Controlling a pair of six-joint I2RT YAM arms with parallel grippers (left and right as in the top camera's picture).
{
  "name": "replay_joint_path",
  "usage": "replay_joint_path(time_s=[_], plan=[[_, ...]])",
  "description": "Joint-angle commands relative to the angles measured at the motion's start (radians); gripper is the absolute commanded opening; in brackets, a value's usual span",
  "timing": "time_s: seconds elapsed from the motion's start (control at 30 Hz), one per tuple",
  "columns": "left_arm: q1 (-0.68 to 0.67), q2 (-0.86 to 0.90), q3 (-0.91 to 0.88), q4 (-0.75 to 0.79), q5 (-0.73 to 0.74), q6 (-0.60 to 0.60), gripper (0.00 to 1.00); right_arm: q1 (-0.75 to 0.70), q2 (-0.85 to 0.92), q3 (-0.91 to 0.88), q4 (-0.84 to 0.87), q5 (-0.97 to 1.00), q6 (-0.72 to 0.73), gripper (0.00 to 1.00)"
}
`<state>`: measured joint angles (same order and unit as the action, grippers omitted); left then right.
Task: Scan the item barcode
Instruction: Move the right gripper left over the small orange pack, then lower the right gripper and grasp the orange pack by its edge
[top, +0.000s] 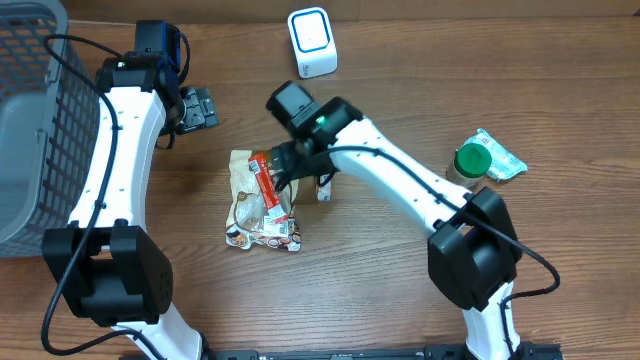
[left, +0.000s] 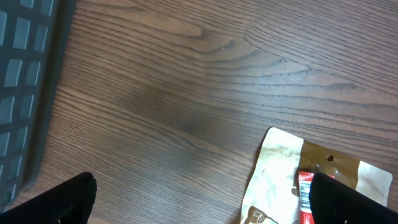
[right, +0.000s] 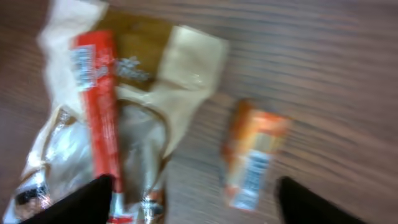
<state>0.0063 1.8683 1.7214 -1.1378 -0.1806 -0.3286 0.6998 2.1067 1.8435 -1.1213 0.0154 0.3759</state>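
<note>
Two pincers gape wide, both empty. The left pincer (top: 197, 108) hangs over the brown wooden desk (top: 380, 300). The right pincer (right: 199, 205) hangs above a crinkled beige foil pouch (right: 186, 62), red stick sachet (right: 99, 112) and small orange packet (right: 254, 158).

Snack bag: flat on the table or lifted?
Flat. The snack bag lies spread on the table with a red packet across it.

Bare table (top: 380, 300) is open front and centre; basket (top: 30, 120) walls the left, scanner (top: 312, 42) stands behind.
</note>
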Motion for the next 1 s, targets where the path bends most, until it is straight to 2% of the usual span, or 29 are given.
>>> replay_joint_path(time_s=[0.0, 0.1, 0.17, 0.57, 0.97], plan=[[-0.007, -0.017, 0.016, -0.002, -0.010, 0.023, 1.00, -0.053, -0.003, -0.004, -0.021, 0.035, 0.023, 0.56], [-0.007, -0.017, 0.016, -0.002, -0.010, 0.023, 1.00, -0.088, -0.003, -0.008, -0.047, 0.035, 0.051, 0.12], [-0.007, -0.017, 0.016, -0.002, -0.010, 0.023, 1.00, -0.106, -0.003, -0.014, -0.055, 0.035, 0.067, 0.05], [-0.007, -0.017, 0.016, -0.002, -0.010, 0.023, 1.00, -0.134, -0.003, -0.178, 0.043, -0.020, 0.069, 0.04], [-0.007, -0.017, 0.016, -0.002, -0.010, 0.023, 1.00, -0.132, -0.003, -0.196, 0.110, -0.182, 0.069, 0.04]])
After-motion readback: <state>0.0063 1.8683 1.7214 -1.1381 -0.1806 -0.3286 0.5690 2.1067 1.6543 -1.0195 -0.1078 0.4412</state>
